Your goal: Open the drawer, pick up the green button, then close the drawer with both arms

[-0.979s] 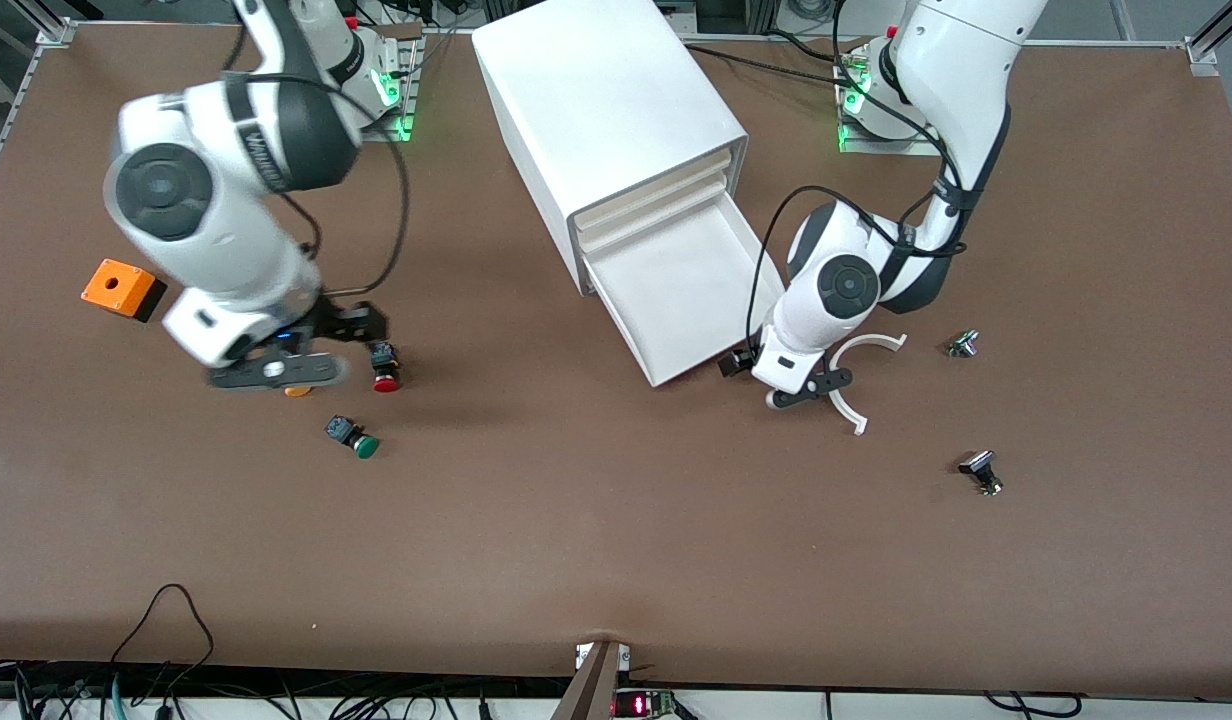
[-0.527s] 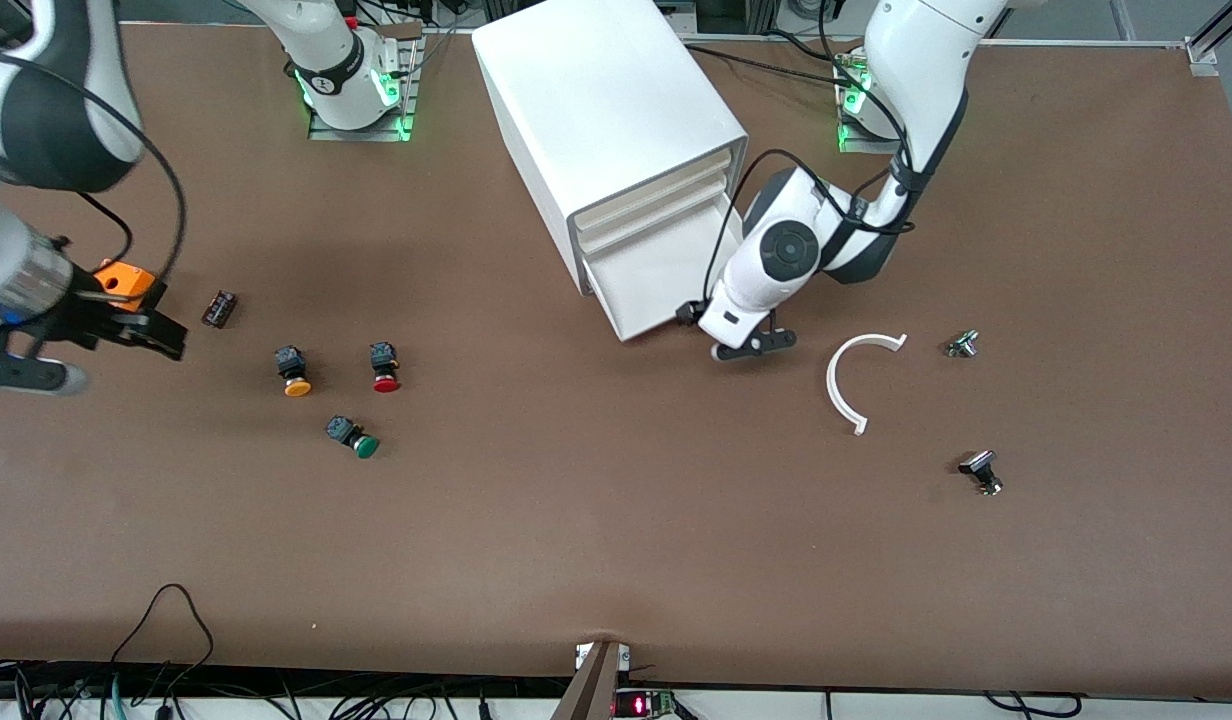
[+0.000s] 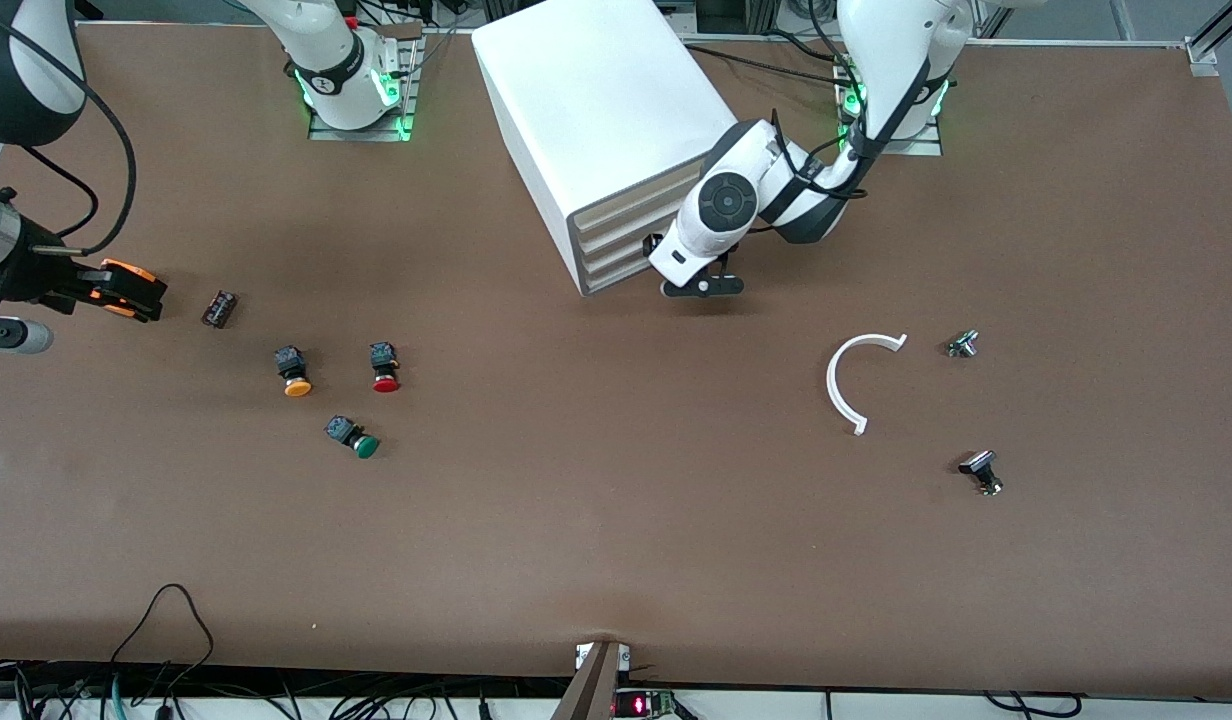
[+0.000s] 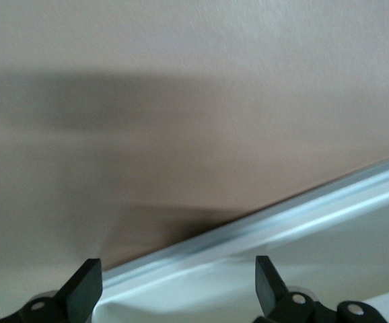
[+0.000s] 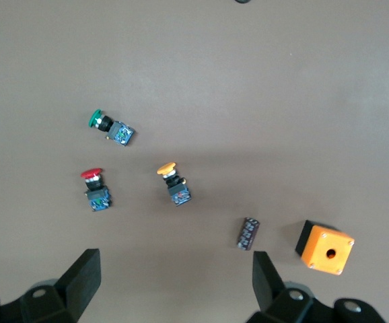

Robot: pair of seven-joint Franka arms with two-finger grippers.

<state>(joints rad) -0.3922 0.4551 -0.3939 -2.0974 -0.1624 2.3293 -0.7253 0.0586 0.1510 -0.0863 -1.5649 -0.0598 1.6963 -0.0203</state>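
The white cabinet (image 3: 596, 110) has all its drawers shut, and the lower drawer (image 3: 611, 268) sits flush with the others. My left gripper (image 3: 703, 287) is open and empty just in front of the drawer fronts. In the left wrist view its fingers (image 4: 87, 289) frame a white drawer edge (image 4: 262, 229). The green button (image 3: 354, 437) lies on the table, nearer the front camera than the red and orange buttons, and it also shows in the right wrist view (image 5: 110, 128). My right gripper (image 3: 141, 295) is open and empty over the orange box at the right arm's end of the table, well apart from the button.
The orange box (image 3: 126, 270), a small dark part (image 3: 219, 308), an orange-capped button (image 3: 294, 372) and a red-capped button (image 3: 383, 367) lie toward the right arm's end. A white arc (image 3: 856, 380) and two metal parts (image 3: 963, 344) (image 3: 981, 472) lie toward the left arm's end.
The left gripper moved toward the cabinet and the open drawer slid fully shut. The right arm swung away from the buttons to its end of the table, over the orange box.
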